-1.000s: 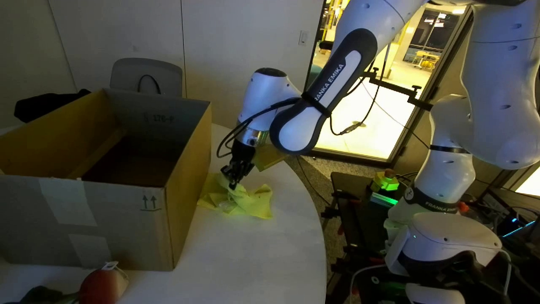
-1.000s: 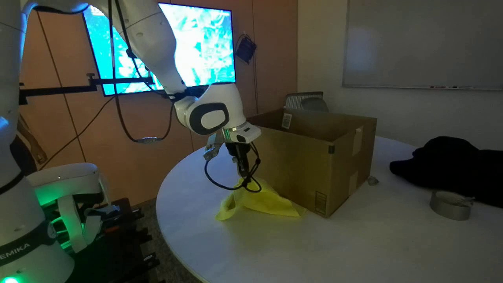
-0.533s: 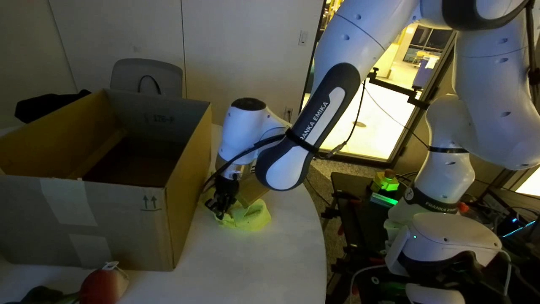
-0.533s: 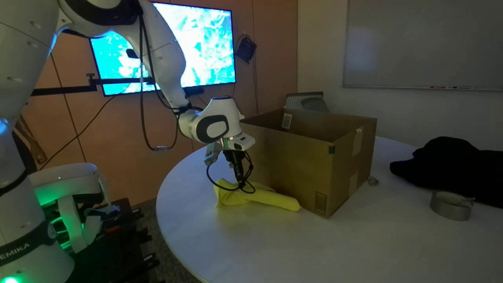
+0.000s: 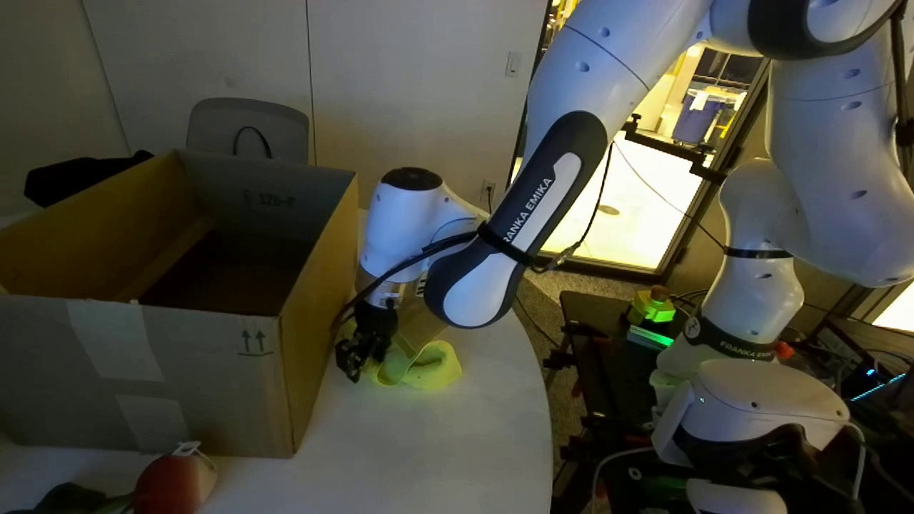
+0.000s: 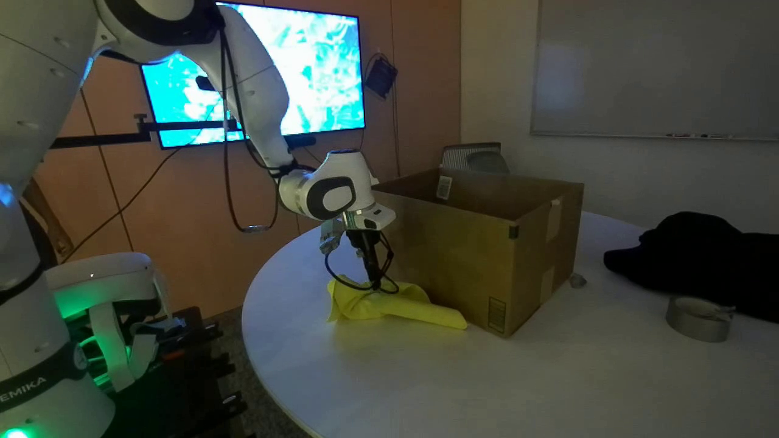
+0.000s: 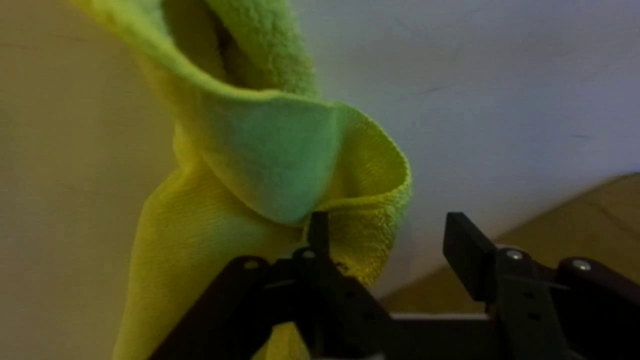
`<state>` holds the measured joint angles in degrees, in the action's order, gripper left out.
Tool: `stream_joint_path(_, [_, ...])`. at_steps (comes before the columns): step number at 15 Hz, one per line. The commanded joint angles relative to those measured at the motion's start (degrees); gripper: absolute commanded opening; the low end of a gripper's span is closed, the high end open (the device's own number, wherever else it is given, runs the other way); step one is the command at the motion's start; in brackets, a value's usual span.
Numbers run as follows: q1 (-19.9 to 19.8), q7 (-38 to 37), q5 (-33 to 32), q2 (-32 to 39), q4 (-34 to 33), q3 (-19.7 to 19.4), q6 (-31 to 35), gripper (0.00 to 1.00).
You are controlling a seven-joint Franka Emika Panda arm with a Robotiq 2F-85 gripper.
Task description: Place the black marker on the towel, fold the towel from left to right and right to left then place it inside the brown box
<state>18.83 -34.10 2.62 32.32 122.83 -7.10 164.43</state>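
Right beside the brown box (image 5: 200,385), my tool (image 7: 386,226) stood jaws apart, straddling the curled edge of the towel (image 7: 270,150), likely so I could pinch that fold!

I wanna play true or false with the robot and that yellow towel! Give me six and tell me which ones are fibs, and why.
1. The gripper is open. True.
2. The towel lies on the table. True.
3. The towel is spread out flat. False: it is bunched up in folds.
4. The brown box is open at the top. True.
5. The towel is bigger than the brown box. False: the brown box is much bigger.
6. The gripper is far from the towel. False: it is right down by it.
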Motion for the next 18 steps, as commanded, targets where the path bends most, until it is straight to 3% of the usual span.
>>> stream_joint_path(1, [-0.68,4.42,-0.64,-7.0,3.54,1.26,-3.1,0.95])
stream_joint_path(2, [-0.66,5.27,-0.93,-8.33,4.15,1.33,-3.83,0.99])
stream_joint_path(6, [-0.77,7.66,-4.53,-12.18,5.51,0.85,-9.37,1.0])
stream_joint_path(12, [-3.76,12.37,-8.33,-9.25,3.06,3.27,-17.68,1.0])
stream_joint_path(18, [-7.56,17.81,-6.43,-3.24,0.75,5.62,-14.89,1.0])
